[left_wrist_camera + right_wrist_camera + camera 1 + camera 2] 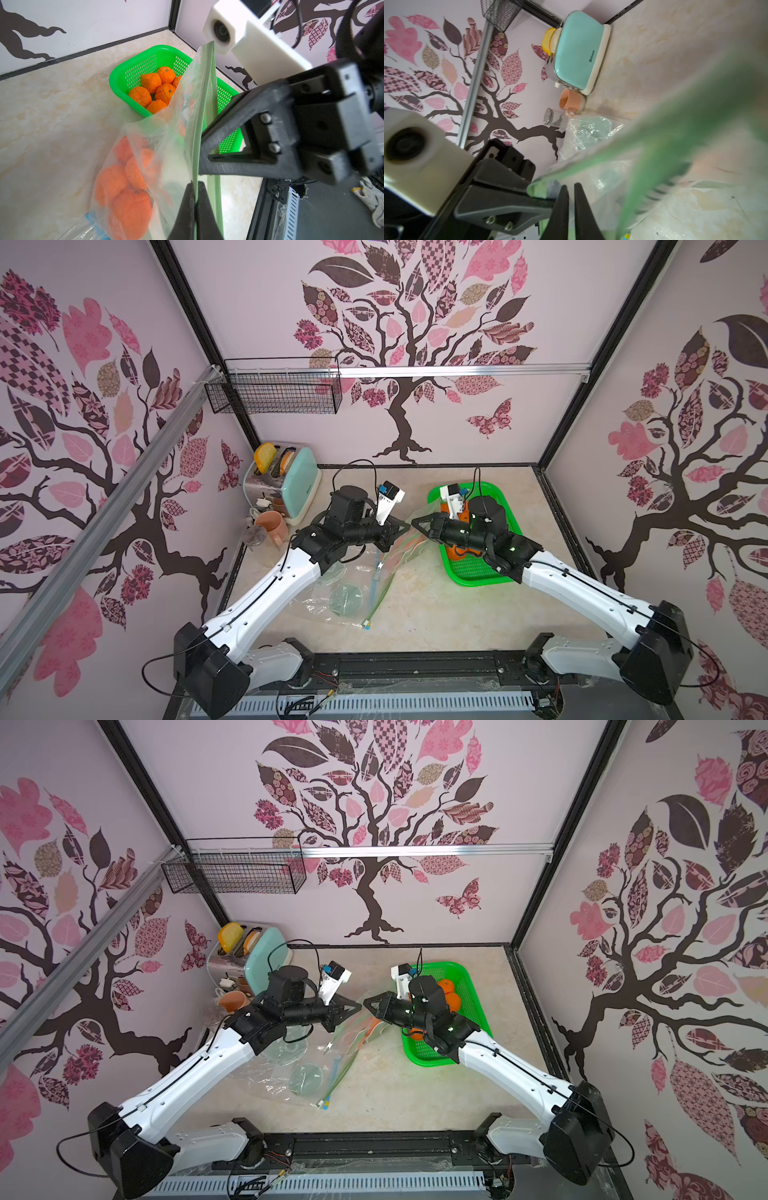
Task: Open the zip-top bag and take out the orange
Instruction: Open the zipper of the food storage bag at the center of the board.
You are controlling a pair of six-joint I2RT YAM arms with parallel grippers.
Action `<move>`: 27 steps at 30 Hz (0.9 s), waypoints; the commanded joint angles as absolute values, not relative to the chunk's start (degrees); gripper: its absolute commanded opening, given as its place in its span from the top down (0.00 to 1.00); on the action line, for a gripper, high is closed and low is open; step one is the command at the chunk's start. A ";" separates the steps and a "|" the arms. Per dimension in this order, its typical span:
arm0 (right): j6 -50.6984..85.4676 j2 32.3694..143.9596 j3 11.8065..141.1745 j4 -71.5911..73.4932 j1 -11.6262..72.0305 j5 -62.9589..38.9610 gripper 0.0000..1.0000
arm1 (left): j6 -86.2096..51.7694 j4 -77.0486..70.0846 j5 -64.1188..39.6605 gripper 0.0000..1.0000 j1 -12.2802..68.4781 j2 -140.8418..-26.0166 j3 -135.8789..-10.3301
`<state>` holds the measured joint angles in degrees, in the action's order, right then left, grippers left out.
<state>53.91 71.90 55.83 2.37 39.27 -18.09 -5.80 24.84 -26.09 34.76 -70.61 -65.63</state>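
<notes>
Closest to us, the left gripper (195, 185) is pinching the pale green zip strip (197, 124) of the zip-top bag (166, 145), its two black fingers pressing together with the strip between them. We are seeing the right gripper (202, 153) meeting the same upper edge from the side of the green basket (116, 83). Its fingers (560, 212) are standing almost together, holding nothing, with only a slit showing. Between the two grippers the bag is hanging just beside the basket, clear and crinkled, its two green lips showing a little apart. Four or so oranges (128, 187) are sitting low inside it, their colour dulled by the plastic. Brighter loose oranges (150, 82) are lying in the basket itself.
</notes>
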 commanded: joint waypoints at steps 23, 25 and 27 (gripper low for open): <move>48.07 54.72 33.46 -10.09 39.11 -6.14 0.75 | -14.50 3.26 -11.48 0.25 33.86 -75.89 -49.75; 47.49 53.59 32.29 -8.86 39.11 -7.30 0.74 | -11.45 3.08 -13.27 0.24 32.02 -81.06 -51.94; 46.67 53.25 31.46 -7.73 39.11 -8.21 0.73 | -10.30 1.95 -16.45 0.23 29.15 -86.75 -54.40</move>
